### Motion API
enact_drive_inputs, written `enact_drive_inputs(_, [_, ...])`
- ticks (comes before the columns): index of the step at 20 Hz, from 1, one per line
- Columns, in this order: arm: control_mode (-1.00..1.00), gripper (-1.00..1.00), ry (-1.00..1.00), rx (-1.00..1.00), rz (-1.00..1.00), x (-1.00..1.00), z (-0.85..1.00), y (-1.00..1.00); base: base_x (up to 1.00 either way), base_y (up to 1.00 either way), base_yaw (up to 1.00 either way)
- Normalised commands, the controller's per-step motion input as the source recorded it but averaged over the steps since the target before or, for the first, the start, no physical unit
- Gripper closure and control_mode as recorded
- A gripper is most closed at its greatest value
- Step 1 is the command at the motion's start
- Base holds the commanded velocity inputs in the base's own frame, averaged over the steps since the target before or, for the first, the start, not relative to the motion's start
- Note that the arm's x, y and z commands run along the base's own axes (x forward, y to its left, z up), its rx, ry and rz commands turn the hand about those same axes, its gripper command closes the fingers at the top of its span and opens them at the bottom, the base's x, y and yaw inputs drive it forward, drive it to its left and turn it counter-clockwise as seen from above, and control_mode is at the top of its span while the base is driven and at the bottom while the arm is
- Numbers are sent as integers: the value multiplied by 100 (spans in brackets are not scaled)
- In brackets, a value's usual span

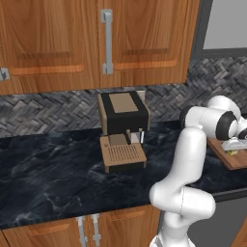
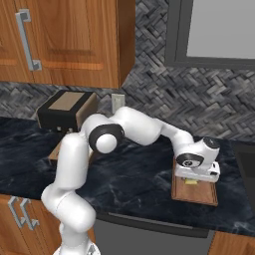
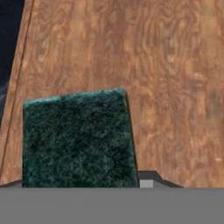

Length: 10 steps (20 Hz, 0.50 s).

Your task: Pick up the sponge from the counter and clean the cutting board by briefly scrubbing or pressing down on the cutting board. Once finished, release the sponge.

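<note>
The reddish-brown cutting board (image 2: 198, 195) lies on the black counter (image 2: 129, 179) at the right, its edge showing past the arm (image 1: 233, 161). My gripper (image 2: 192, 179) points down over the board, shut on the sponge (image 2: 191, 182), whose yellow body peeks out under the hand (image 1: 233, 152). In the hand view the sponge's dark green layer (image 3: 78, 140) faces the camera and sits low over the board's wood grain (image 3: 175, 65). One fingertip (image 3: 147, 180) presses against its right edge; the other is hidden behind it.
A tan-and-black coffee machine (image 1: 122, 130) stands on the counter (image 1: 48, 164) to the left, against the herringbone backsplash. Wooden wall cabinets (image 1: 96, 38) hang above. A dark strip of counter (image 3: 8, 43) runs along the board's left edge in the hand view.
</note>
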Motion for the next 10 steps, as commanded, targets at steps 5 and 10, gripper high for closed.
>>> enact_drive_inputs(5, [-100, 100, -17, 0, 2, 33, 0, 17, 0, 0, 0])
enact_drive_inputs(10, [-100, 100, -10, 0, 1, 25, -20, 2, 0, 0, 0])
